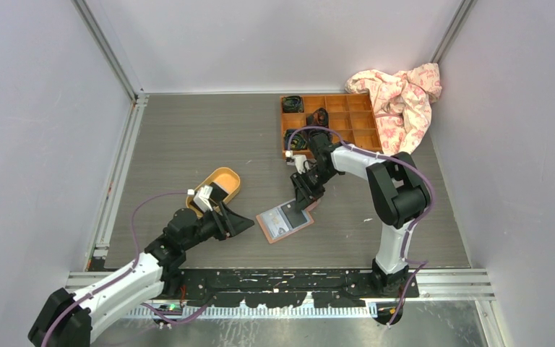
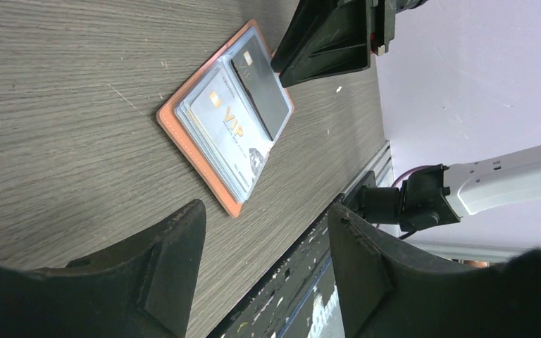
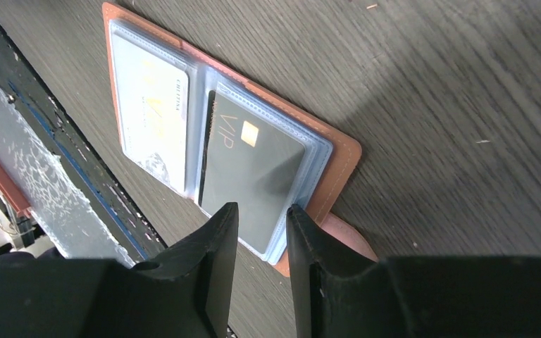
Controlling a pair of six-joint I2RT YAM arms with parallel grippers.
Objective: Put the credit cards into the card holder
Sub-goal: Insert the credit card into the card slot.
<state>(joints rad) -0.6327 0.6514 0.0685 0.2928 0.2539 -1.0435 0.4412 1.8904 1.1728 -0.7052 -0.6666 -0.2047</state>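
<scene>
The salmon-pink leather card holder [image 1: 285, 223] is lying open on the grey wood-grain table [image 1: 188, 144] between the arms, with a white plastic credit card [image 3: 151, 113] and a dark VIP card [image 3: 253, 162] showing in its clear sleeves. The right gripper [image 3: 262, 211] is hovering over the dark card's end, jaws narrowed and gripping nothing, while the left gripper [image 2: 266, 211] is gaping wide nearby. The cards look thin, stiff and slick, likely best pinched by a short edge; the orange-brown wooden compartment box [image 1: 329, 119] is holding dark oddments.

Bright, even overhead light throws soft shadows on the table [image 1: 188, 144]; the card holder [image 3: 345, 149] sleeves gleam faintly.
</scene>
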